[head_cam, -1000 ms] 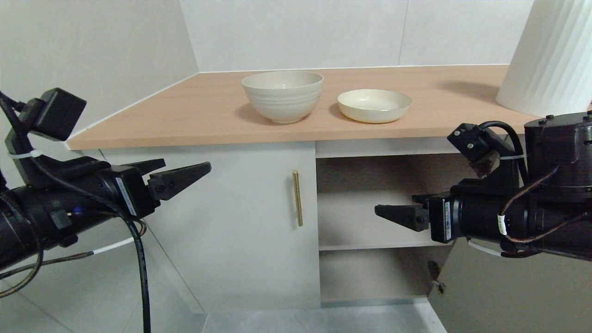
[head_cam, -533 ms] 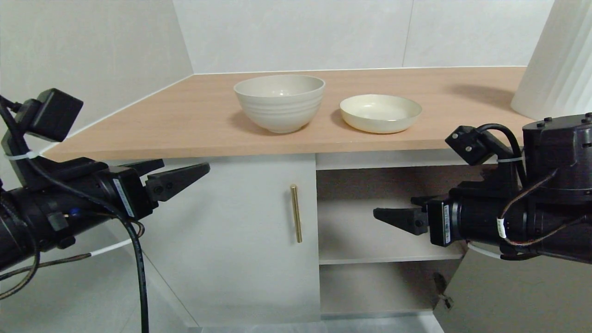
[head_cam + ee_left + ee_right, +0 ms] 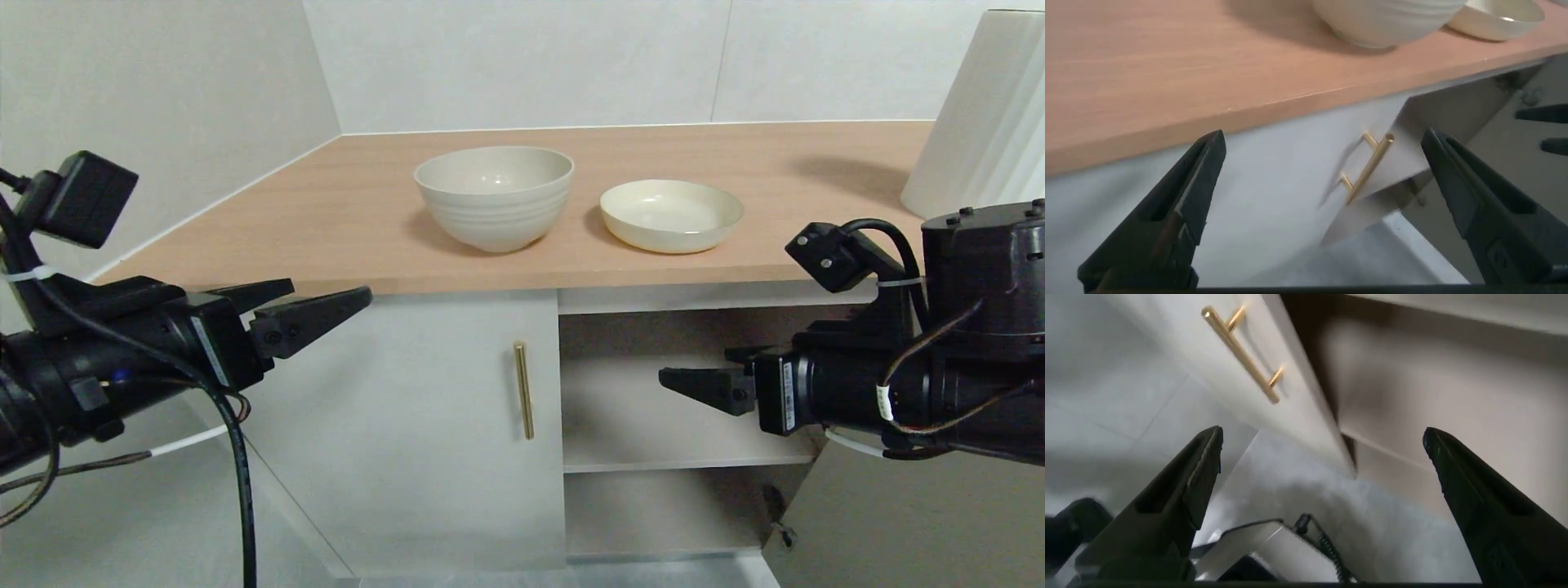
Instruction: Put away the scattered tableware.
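A deep cream bowl and a shallow cream dish stand side by side near the front of the wooden counter. My left gripper is open and empty, hanging below the counter's edge and left of the bowl. In the left wrist view the bowl and dish sit beyond that open gripper. My right gripper is open and empty in front of the open cabinet compartment, below the dish. In the right wrist view its open jaws frame the cabinet's lower part.
The left cabinet door is shut and has a brass handle. The right compartment is open with a bare shelf; its door swings out at the lower right. A tall white ribbed object stands on the counter's right end.
The whole head picture has shifted: counter, bowl and dish sit lower and nearer, so the camera moved. Both grippers stay open in about the same places.
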